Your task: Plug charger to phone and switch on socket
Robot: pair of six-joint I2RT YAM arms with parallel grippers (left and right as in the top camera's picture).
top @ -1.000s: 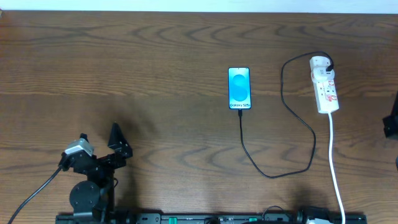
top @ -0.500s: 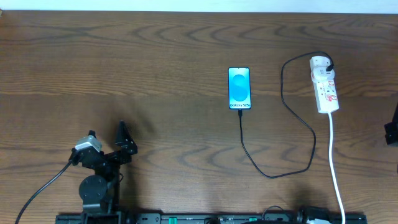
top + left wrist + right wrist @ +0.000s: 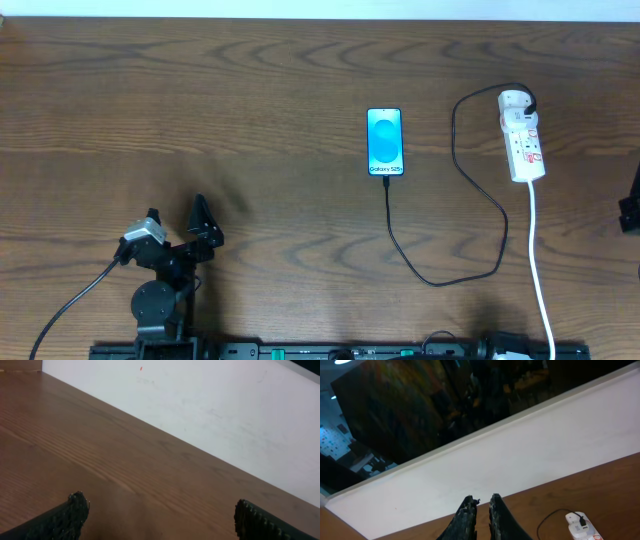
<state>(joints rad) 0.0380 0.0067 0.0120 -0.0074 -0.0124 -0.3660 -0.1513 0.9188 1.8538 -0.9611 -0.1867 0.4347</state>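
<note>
The phone [image 3: 385, 140] lies screen-up, its cyan screen lit, at the table's middle. The charger [image 3: 436, 283], a thin black cable, runs from the phone's bottom edge in a loop to a plug at the top of the socket [image 3: 522, 138], a white power strip at the right. I cannot tell how deep the plug tip sits in the phone. My left gripper [image 3: 205, 228] [image 3: 161, 510] is open and empty at the front left, far from the phone. My right gripper [image 3: 482, 502] is shut and empty, raised; the socket's top end [image 3: 581, 529] shows below it.
The socket's white cord [image 3: 537, 260] runs down to the table's front edge. My right arm [image 3: 630, 205] shows only at the right edge of the overhead view. A white wall [image 3: 225, 410] stands beyond the table's far edge.
My left arm has shifted a little to the right. My right arm has drawn slightly further out at the right edge. Phone, cable and socket have not moved.
</note>
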